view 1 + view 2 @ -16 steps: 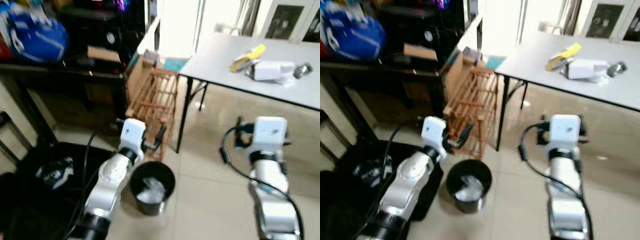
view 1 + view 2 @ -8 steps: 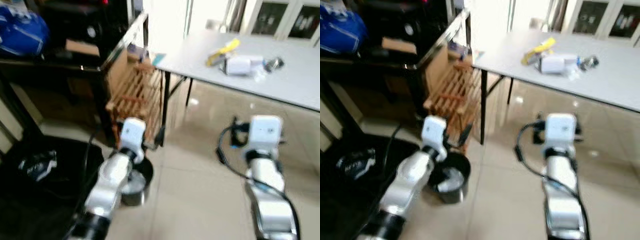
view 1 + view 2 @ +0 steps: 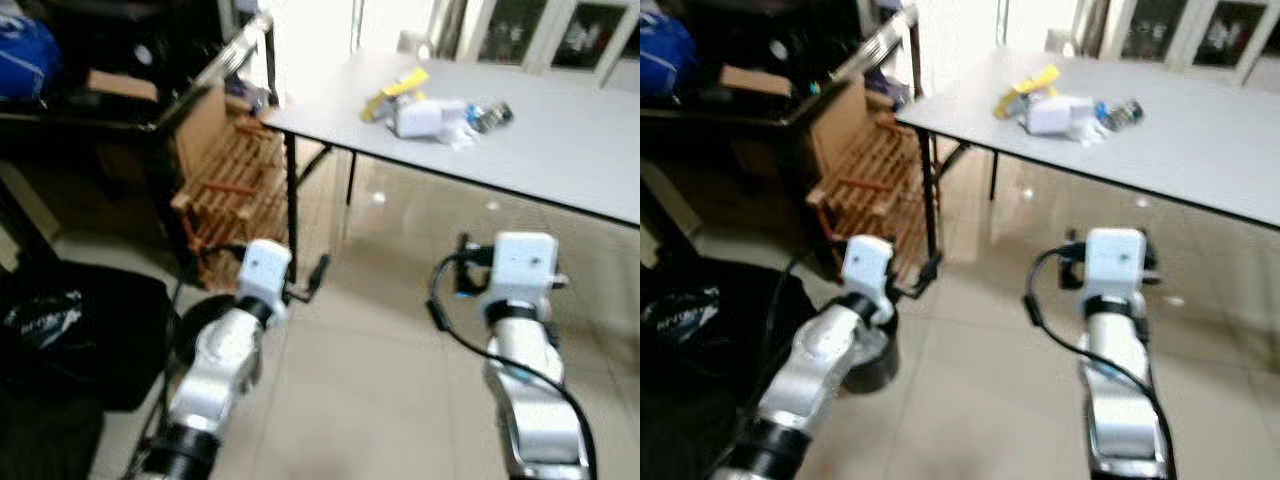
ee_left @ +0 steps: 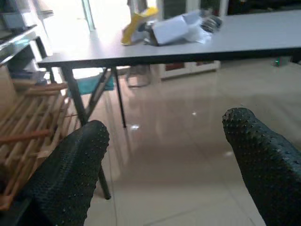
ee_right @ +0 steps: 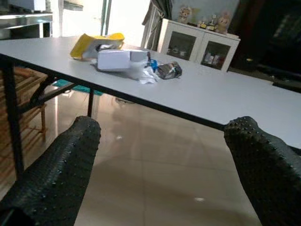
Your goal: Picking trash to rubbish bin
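Note:
On the grey table (image 3: 560,150) lies a cluster of trash: a yellow packet (image 3: 393,90), a white box (image 3: 420,117) and a crushed can (image 3: 487,116). The black rubbish bin (image 3: 875,368) stands on the floor at the left, mostly hidden behind my left arm. My left gripper (image 4: 164,136) is open and empty, held over the floor short of the table's corner. My right gripper (image 5: 164,129) is also open and empty, pointing at the table's edge with the trash (image 5: 115,60) beyond it.
A wooden slatted rack (image 3: 225,195) leans by the table leg (image 3: 292,195) at the left. A black bag (image 3: 70,330) lies on the floor near the bin. A dark desk stands at the far left, and a glass-door cabinet (image 5: 197,44) behind the table.
The whole view has swung right: the table and trash sit nearer the middle, and the bin has slid left behind my left arm. Both arms hold the same pose.

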Tool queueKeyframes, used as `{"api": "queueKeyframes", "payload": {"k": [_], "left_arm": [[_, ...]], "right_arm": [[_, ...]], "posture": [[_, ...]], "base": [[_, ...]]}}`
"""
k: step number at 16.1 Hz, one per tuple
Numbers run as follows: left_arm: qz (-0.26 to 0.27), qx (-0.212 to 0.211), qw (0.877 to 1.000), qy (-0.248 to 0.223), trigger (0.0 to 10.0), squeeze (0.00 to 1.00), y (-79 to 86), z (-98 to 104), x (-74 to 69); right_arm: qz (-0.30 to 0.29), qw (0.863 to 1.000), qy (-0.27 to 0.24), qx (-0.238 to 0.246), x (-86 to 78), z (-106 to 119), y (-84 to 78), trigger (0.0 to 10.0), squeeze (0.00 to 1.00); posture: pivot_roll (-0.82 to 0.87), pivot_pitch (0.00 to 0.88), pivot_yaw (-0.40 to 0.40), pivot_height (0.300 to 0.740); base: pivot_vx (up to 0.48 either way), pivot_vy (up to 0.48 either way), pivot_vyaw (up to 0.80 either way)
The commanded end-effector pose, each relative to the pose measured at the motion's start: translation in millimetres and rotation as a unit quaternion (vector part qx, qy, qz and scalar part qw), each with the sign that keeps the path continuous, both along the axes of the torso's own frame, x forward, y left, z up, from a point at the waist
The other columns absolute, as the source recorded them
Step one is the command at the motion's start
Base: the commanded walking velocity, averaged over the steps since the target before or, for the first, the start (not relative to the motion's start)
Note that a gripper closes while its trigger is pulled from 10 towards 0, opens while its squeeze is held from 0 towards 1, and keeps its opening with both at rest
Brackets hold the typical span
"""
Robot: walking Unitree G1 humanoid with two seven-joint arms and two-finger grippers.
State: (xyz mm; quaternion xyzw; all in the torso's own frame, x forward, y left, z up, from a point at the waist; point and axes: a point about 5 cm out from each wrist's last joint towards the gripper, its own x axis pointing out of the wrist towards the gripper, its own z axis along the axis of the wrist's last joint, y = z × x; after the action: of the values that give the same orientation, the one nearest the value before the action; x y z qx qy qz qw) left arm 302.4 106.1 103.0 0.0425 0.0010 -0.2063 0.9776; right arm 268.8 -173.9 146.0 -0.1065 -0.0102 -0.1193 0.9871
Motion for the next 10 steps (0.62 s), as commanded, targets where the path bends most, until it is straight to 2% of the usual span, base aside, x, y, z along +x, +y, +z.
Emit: {"api": "queueKeyframes", "payload": {"k": [1,5,10], "left_arm": [[-0.006,0.001,1.000,-0.003,10.0,0.00,-4.8,2.6,2.1],[-0.006,0.004,1.000,-0.004,10.0,0.00,-6.8,1.7,2.3],[0.021,0.013,0.999,-0.020,10.0,0.00,2.8,3.9,5.7]], "right_arm": [[-0.009,1.000,-0.010,-0.001,0.8,5.5,-4.4,10.0,0.00],[-0.022,0.999,-0.024,-0.008,2.1,9.5,-9.0,10.0,0.00],[-0.010,1.000,-0.022,-0.005,5.7,7.1,-8.0,10.0,0.00]], "posture": [[-0.07,0.046,0.026,0.740],[-0.06,0.038,0.023,0.740],[-0.06,0.026,0.020,0.740]], "base": [[0.000,-0.420,0.00],[0.000,-0.378,0.00],[0.000,0.000,0.00]]}}
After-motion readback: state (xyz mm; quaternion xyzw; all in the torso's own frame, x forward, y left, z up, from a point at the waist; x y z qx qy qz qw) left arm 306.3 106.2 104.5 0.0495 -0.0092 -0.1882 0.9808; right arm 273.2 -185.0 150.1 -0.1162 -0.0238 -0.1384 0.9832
